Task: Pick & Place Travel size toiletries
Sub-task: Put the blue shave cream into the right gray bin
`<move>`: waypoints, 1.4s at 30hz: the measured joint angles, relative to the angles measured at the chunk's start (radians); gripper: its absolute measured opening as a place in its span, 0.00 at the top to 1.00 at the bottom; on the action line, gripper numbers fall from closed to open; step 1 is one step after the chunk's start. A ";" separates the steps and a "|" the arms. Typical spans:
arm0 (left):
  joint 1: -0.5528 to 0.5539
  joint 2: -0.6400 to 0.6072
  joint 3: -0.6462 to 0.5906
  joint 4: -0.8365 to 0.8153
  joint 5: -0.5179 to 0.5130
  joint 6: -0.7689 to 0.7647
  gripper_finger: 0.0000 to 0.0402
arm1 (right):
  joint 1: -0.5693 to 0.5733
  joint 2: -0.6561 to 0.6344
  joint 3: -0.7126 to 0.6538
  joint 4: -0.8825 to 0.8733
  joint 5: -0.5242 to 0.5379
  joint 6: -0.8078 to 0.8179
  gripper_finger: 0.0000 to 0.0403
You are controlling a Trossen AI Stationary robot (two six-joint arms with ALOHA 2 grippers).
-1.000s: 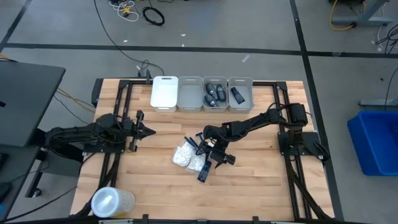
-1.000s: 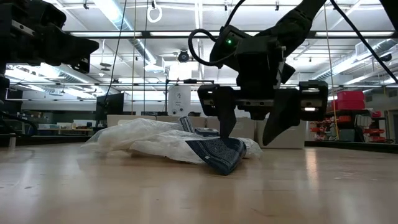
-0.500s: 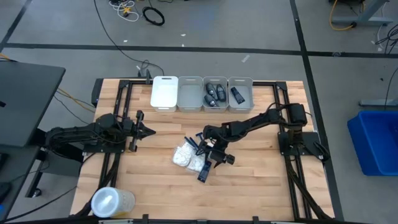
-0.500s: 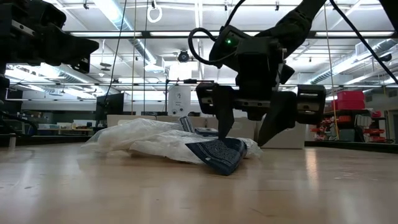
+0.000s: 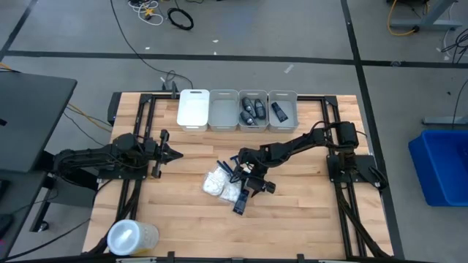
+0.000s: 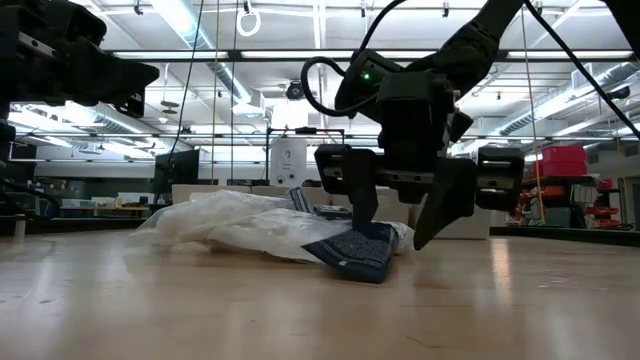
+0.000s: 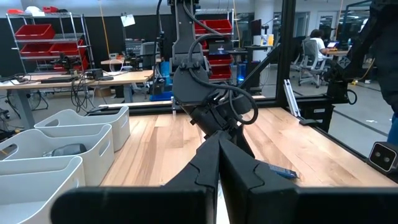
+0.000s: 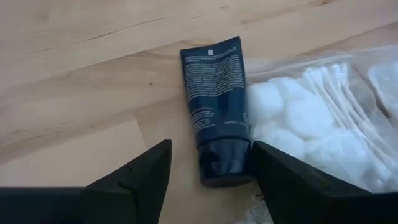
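You've got a dark blue tube [image 8: 214, 109] lying flat on the bench, cap end touching a clear packet of cotton balls and swabs [image 8: 314, 121]. More white packets [image 5: 218, 183] lie mid-bench; dark containers [image 5: 252, 109] sit in two bins.

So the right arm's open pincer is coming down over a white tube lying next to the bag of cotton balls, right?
Not quite: the tube is dark blue, not white, as the right wrist view shows. The rest holds: the right pincer is open astride it, and the tube lies beside the clear bag of cotton balls.
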 joint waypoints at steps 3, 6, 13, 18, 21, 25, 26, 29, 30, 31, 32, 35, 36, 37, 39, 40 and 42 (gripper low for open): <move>0.000 0.000 0.000 0.000 0.001 0.000 0.96 | 0.000 0.000 0.000 -0.005 0.000 0.000 0.48; 0.000 0.000 0.000 0.000 0.001 0.000 0.96 | 0.000 0.000 0.000 -0.005 0.000 0.000 0.52; 0.000 0.000 0.000 0.000 0.002 0.000 0.96 | 0.000 0.000 0.000 -0.005 0.000 0.000 0.60; 0.000 0.000 0.000 0.000 0.003 0.000 0.96 | 0.000 0.000 0.000 -0.005 0.000 0.000 0.63; 0.000 0.000 0.000 0.000 0.003 0.000 0.96 | 0.000 0.000 0.000 -0.005 0.000 0.000 0.63; 0.000 0.000 0.000 0.000 0.003 0.000 0.96 | 0.000 0.000 0.000 -0.005 0.000 0.000 0.62; 0.000 0.000 0.000 0.000 0.003 0.000 0.96 | 0.000 0.000 0.000 -0.005 0.000 0.000 0.62; 0.000 0.000 0.000 0.000 0.003 0.000 0.96 | 0.000 0.000 0.000 -0.005 0.000 0.000 0.62; 0.000 0.000 0.000 0.000 0.003 0.000 0.96 | 0.000 0.000 0.000 -0.005 0.000 0.000 0.62; 0.000 0.000 0.000 0.000 0.003 0.000 0.96 | 0.000 0.000 0.000 -0.005 0.000 0.000 0.63; 0.000 0.000 0.000 0.000 0.003 0.000 0.96 | 0.000 0.000 0.000 -0.005 0.000 0.000 0.63; 0.000 0.000 0.000 0.000 0.003 0.000 0.96 | 0.000 0.000 0.000 -0.005 0.000 0.000 0.64; 0.000 0.000 0.000 0.000 0.003 0.000 0.96 | 0.000 0.000 0.000 -0.005 -0.001 0.001 0.64; 0.000 0.000 0.000 0.000 0.003 0.000 0.96 | 0.000 0.000 0.000 -0.005 0.000 0.003 0.64; 0.000 0.000 0.000 0.000 0.003 0.000 0.96 | 0.000 0.000 0.000 -0.005 -0.001 0.018 0.63; 0.000 0.000 0.000 0.000 0.003 0.000 0.96 | 0.000 0.000 0.000 -0.005 -0.001 0.023 0.63; 0.000 0.000 0.000 0.000 0.003 0.000 0.96 | 0.002 0.000 0.000 -0.005 -0.001 0.026 0.63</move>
